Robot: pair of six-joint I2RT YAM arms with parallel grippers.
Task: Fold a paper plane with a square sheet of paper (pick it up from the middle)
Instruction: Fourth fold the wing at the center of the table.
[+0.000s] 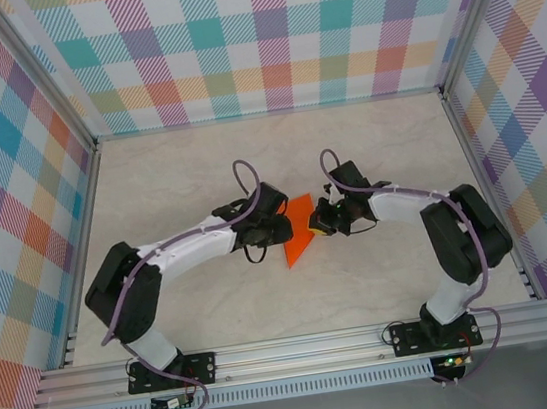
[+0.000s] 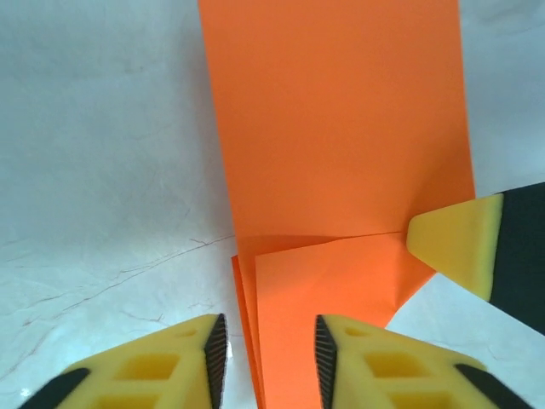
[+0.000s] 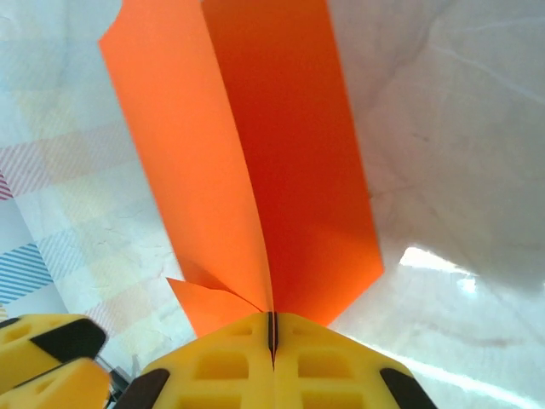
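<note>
- top view: i see both arms meeting at the middle of the pale table (image 1: pixel 198 164). the orange paper (image 1: pixel 299 233) lies between the left gripper (image 1: pixel 281 230) and the right gripper (image 1: pixel 316 225). it looks like a narrow wedge with a point toward the near edge, not a flat square.
- top view, limits: the gripper tips are too small for me to judge their opening or what they touch.
- left wrist view: the left gripper's jaws stand partly apart. a folded edge of the paper runs up through the gap, and i see neither pad pressing on it, so i read this hand as holding nothing. a folded-over flap lies just beyond the jaws, under a horizontal crease. the right gripper's yellow tip meets that crease from the right.
- right wrist view: the right gripper's jaws are closed tight on the paper. two long panels rise from the seam like an open book, showing a centre fold that the overhead view hides. a small curled corner sits just left of the seam.
- progress, my judgement: the lengthwise fold and at least one flap are made. i see no flattened wings or crisp dart, so the shaping and the final creasing remain.
</note>
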